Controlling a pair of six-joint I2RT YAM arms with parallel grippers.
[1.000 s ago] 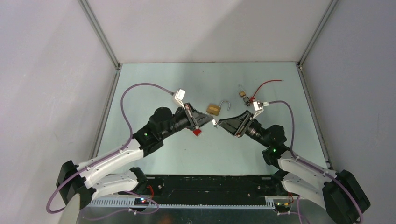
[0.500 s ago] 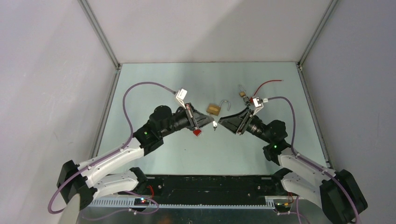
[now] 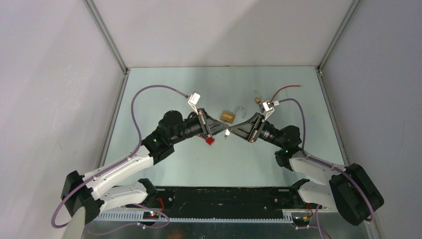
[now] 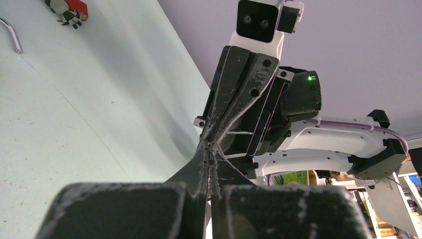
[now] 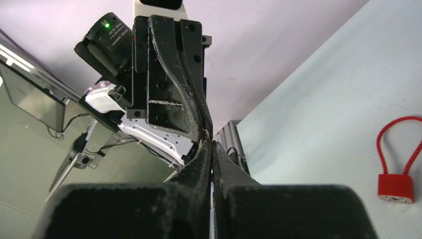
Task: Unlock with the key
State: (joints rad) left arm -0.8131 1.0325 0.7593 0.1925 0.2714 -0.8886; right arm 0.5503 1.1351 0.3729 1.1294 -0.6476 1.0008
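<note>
The key (image 3: 227, 133) is a tiny silvery speck held above the table between both grippers, which meet tip to tip. My left gripper (image 3: 223, 131) is shut on it from the left. My right gripper (image 3: 232, 130) is pressed together on it from the right. In the left wrist view, the left gripper (image 4: 209, 147) has its jaws together, with the right arm's fingers (image 4: 234, 94) touching its tips. In the right wrist view, the right gripper (image 5: 209, 143) shows only a thin slit. The brass padlock (image 3: 228, 117) lies just behind them, its shackle (image 3: 241, 110) swung open.
A red padlock with a red wire loop (image 5: 395, 186) lies on the table under the left gripper (image 3: 210, 141). Another small lock (image 3: 259, 100) with a red wire (image 3: 286, 89) lies behind the right arm. Frame rails (image 3: 107, 35) border the pale green table (image 3: 164, 94).
My right gripper opened and drew back from the key, then came in again to the left and shut at the key. The left gripper kept hold and barely moved.
</note>
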